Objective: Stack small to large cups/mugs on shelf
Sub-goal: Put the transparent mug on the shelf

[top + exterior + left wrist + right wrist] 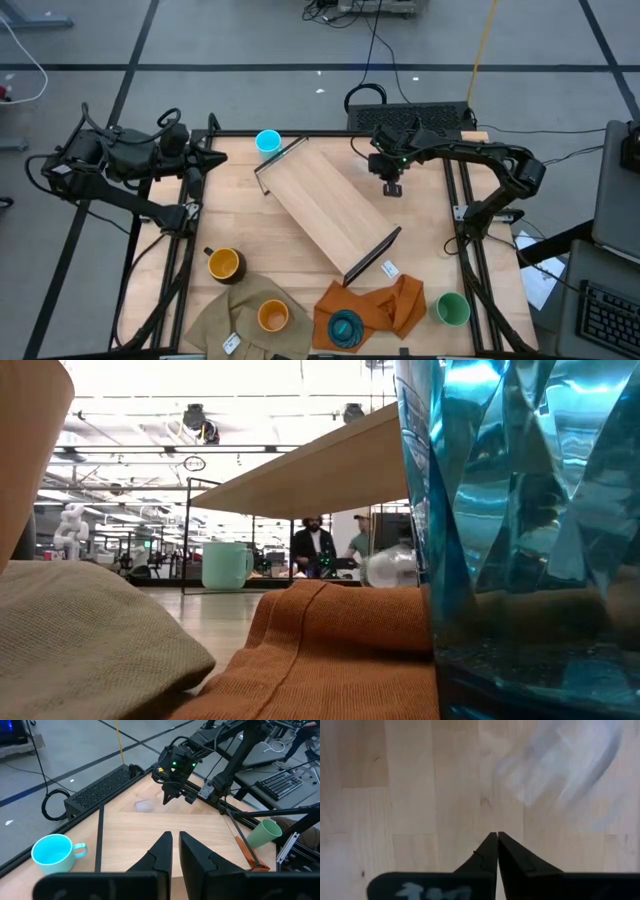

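- Both jaws of the right gripper (pixel 497 836) are pressed together with nothing between them, pointing down at bare tabletop at the far right of the table (pixel 250 235).
- Just beyond its closed tips lies the clear tumbler (pixel 560 762), blurred in the right wrist view; it is outside the jaws and not held.
- From the left wrist view, the tumbler (pixel 145 806) shows as a faint clear shape on the wood, just beside the right gripper (pixel 167 800).
- Jaws of the left gripper (pixel 175 840) stand nearly together, with only a thin gap and nothing in it; this arm waits at the far left edge of the table.
- The shelf (pixel 325 205) lies diagonally across the middle of the table, with black wire brackets at both short ends.
- The light-blue mug (pixel 268 142) stands just beyond the shelf's far-left end.
- The dark mug with a yellow-orange inside (pixel 224 264) sits near the left front.
- The orange cup (pixel 272 316) rests on a tan cloth (pixel 225 320).
- The ribbed teal cup (pixel 346 328) stands on an orange cloth (pixel 385 305).
- The green cup (pixel 452 309) stands at the front right.
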`<state>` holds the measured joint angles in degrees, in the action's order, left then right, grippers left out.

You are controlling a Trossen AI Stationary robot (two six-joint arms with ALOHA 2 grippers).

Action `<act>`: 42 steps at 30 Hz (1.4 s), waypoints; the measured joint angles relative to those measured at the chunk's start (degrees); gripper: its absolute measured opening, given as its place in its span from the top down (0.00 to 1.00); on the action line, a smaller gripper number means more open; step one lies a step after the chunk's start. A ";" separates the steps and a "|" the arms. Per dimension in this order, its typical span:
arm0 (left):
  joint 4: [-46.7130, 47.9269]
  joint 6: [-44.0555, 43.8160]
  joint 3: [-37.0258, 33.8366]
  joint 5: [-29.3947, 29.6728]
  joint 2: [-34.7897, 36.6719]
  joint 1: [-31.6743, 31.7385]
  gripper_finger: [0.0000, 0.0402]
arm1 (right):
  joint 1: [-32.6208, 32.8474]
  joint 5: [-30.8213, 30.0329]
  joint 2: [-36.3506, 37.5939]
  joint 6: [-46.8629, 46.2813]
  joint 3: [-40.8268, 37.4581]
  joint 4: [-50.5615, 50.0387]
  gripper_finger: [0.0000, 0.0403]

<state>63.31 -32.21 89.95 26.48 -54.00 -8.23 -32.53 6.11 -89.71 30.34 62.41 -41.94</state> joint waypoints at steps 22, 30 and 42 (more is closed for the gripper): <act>-0.07 -5.23 0.00 -1.01 -0.04 -0.01 0.92 | -5.47 21.64 0.33 -26.26 -0.02 19.63 0.93; -0.13 -6.83 0.00 -1.54 -1.89 -0.02 0.92 | -10.02 24.33 0.02 -37.16 0.00 25.88 0.56; -3.90 -7.01 0.00 -4.23 -4.59 -0.02 0.92 | -14.52 35.97 -7.90 -44.99 -0.04 32.27 0.26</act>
<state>59.41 -39.22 89.95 22.25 -58.59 -8.25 -47.06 42.07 -97.61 -14.64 62.37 -9.67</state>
